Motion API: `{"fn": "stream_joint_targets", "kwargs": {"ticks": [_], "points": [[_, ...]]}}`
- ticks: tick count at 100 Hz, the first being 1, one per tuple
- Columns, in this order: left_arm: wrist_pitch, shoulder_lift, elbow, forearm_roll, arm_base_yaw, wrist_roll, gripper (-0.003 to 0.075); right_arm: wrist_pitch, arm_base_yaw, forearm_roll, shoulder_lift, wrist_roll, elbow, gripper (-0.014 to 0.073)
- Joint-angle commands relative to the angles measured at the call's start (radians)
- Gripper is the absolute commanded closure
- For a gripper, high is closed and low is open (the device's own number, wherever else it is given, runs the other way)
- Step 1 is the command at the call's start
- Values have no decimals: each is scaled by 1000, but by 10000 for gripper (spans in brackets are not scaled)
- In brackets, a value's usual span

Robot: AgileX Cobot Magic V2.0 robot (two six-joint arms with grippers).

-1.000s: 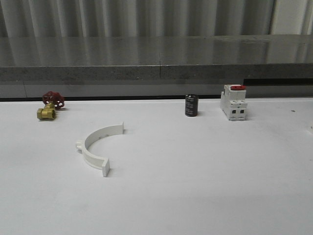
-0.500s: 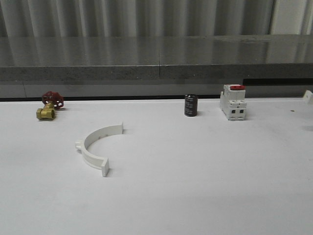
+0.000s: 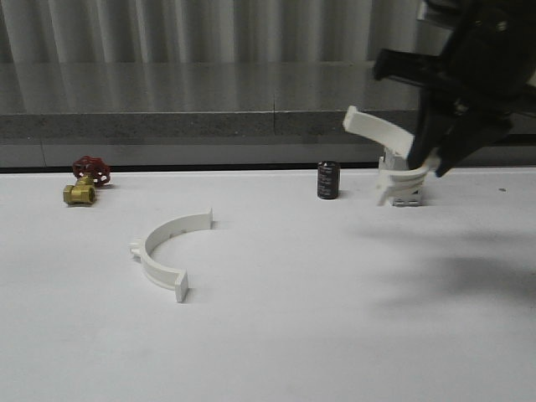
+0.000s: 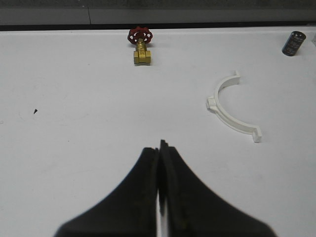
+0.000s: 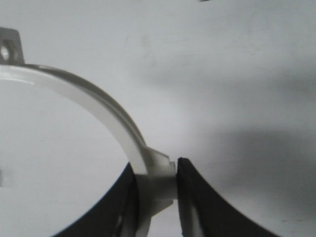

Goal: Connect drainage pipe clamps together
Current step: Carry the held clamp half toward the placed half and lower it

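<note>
- white plastic half-ring (image 3: pixel 394 146) riding in the air at the right rear, pinched by the right end effector (image 3: pixel 429 163) at its middle boss, arc tilted with one flanged tab up and toward the centre, hanging in front of the boxy switch (image 3: pixel 402 194).
- in the right wrist view, gripping the carried half-ring (image 5: pixel 94 98) with both fingers (image 5: pixel 190 197) pressed against the thick lug at mid-arc, bolt-hole tab showing at the far end.
- second half-ring (image 3: pixel 167 251) lying flat on the white surface (image 3: pixel 318 318) at left of centre, open side facing right and toward the middle, well apart from the carried piece.
- left end effector (image 4: pixel 160 192) hanging over bare surface with fingers pressed together, pinching nothing, the resting half-ring (image 4: pixel 232 108) ahead and off to one side of it.
- brass valve (image 3: pixel 84 182) and dark cylinder (image 3: pixel 327 180) sitting along the back edge, clear of the likely path.
- judging the step in hand as carrying the picked half toward its mate; joining not yet done.
- next move likely calling for travelling leftward across the surface, levelling the arc, turning its open side to face the resting half, and lining tabs up end to end before lowering.
- possibly needing the left end effector to steady the resting half, since a light ring may slide when pushed.
</note>
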Motion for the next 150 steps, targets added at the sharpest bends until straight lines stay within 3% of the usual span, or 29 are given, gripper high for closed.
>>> {"fn": "stream_joint_targets", "kwargs": {"ticks": [1, 16, 28, 80, 150], "points": [[-68, 6, -26, -13, 2, -1, 741, -72, 77, -85, -8, 146, -25, 430], [-68, 6, -26, -13, 2, -1, 741, -96, 195, -221, 66, 377, -38, 430], [-68, 6, -26, -13, 2, -1, 741, -57, 253, -294, 139, 460, -100, 430], [-68, 6, -26, -13, 2, -1, 741, 74, 344, -312, 353, 471, -406, 431], [-68, 6, -26, -13, 2, -1, 741, 29, 352, -295, 408, 526, -414, 431]]}}
